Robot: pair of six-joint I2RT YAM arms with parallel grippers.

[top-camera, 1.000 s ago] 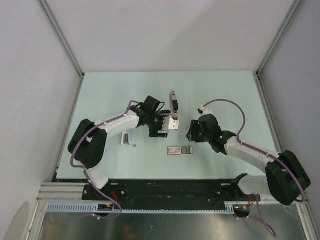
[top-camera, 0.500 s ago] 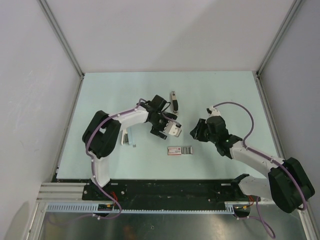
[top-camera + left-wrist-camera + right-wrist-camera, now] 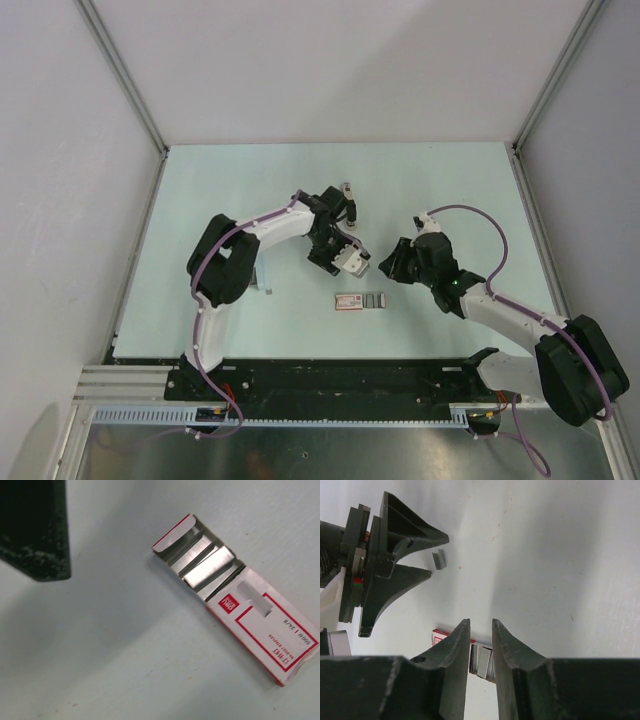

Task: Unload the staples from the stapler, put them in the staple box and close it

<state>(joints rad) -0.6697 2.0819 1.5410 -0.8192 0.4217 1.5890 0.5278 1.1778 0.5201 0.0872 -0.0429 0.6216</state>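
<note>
Left claw (image 3: 355, 265): from overhead I log it over the pale mint table (image 3: 220, 190), just beyond the pink-and-white box (image 3: 360, 300). The right claw (image 3: 390, 268) is just beside it on the right. Plain white walls and aluminium posts enclose the table.
Stapler (image 3: 348, 200): a slim dark bar on the table at the far side of the left wrist, partly hidden by that arm.
Small white item (image 3: 262, 280): on the table beside the left arm. I cannot identify it.

Left wrist view: only one dark finger (image 3: 35, 530) shows, at the top left. The box has a red-bordered label and is open at one end, with shiny boxed strips (image 3: 207, 565) inside.

Right wrist view: the left claw's fingers are spread and released. Staples (image 3: 439, 559): a tiny grey strip on the table between its fingertips, touching neither. My right claw's fingers are narrowly parted and grip nothing. The box end shows below the gap.
</note>
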